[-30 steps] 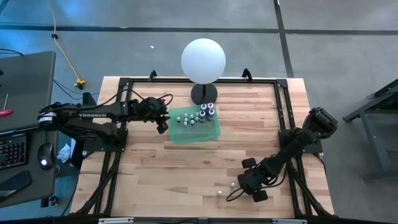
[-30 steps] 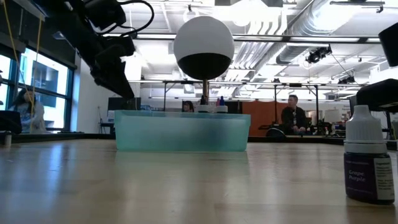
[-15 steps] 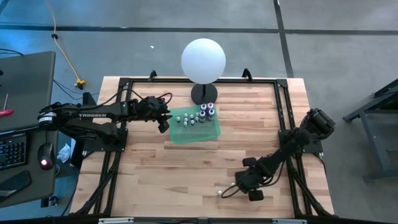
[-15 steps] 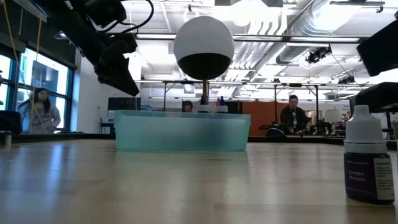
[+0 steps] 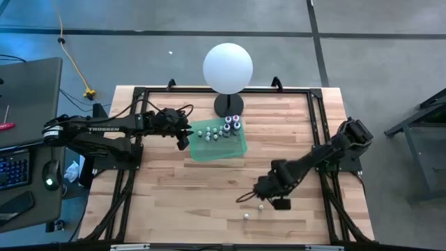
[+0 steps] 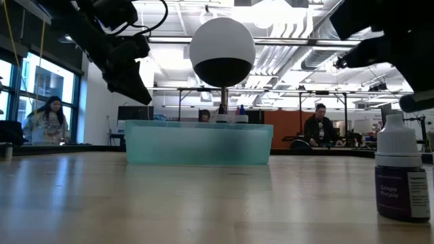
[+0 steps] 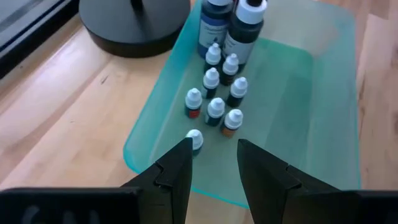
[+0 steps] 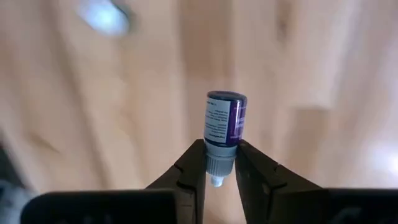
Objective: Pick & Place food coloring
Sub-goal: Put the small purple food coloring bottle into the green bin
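My right gripper (image 8: 216, 163) is shut on a tiny food coloring bottle (image 8: 224, 119) with a purple label, held above the bare wood; in the high view it hangs over the table's front right (image 5: 260, 196). Another purple-labelled bottle (image 6: 400, 175) stands on its base on the table (image 5: 246, 217). Several more bottles (image 7: 217, 93) stand in the green tray (image 5: 221, 145) beside the globe lamp (image 5: 228, 67). My left gripper (image 7: 214, 155) is open above the tray's left edge (image 5: 182, 136). My right gripper pinches the bottle's pale cap and neck (image 8: 216, 154) between its two fingers. The fingers come from above, pointing down. The bottle hangs below them, base downward and a little tilted, lifted clear of the table.
The lamp's dark foot (image 7: 134, 25) stands just behind the tray. Black frame rails (image 5: 317, 132) run along the table's sides. Bare wood lies between the tray and the front edge (image 5: 202, 195).
My right gripper has risen from the table near the front edge and gone toward the table's far side, tipping from a slant to point down. My left gripper has kept still over the tray's edge.
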Robot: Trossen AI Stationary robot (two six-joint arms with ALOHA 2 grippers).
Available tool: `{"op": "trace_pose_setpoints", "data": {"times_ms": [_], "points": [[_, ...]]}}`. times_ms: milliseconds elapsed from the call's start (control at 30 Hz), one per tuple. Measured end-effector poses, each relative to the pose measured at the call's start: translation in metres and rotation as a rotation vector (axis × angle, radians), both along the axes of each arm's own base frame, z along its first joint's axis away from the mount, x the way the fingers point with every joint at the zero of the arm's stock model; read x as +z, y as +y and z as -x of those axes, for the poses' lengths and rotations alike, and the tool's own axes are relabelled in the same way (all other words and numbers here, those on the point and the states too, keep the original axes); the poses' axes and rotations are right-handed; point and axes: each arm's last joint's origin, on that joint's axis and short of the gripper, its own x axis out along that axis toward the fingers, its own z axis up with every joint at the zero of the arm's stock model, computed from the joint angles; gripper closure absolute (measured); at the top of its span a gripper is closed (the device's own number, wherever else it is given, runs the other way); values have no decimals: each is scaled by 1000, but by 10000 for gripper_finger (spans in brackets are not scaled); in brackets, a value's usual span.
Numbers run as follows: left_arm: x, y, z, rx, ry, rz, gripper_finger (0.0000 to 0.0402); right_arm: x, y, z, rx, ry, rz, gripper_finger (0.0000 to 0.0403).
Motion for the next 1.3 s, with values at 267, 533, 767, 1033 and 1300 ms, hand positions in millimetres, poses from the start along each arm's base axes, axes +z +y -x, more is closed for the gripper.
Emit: {"op": "trace_pose_setpoints", "data": {"times_ms": [267,533,767,1033,1300], "points": [[0,0,0,-17,0,5,278,-7,-44,6,118,285,233,330],[0,0,0,-16,2,4,278,-46,-82,-12,220,577,201,337],[0,0,0,-15,6,4,278,-84,-103,-22,303,737,145,334],[-1,-1,0,-15,9,4,278,-96,-114,-25,320,785,116,325],[-1,-1,0,-15,9,4,278,-97,-116,-26,354,770,129,301]]}}
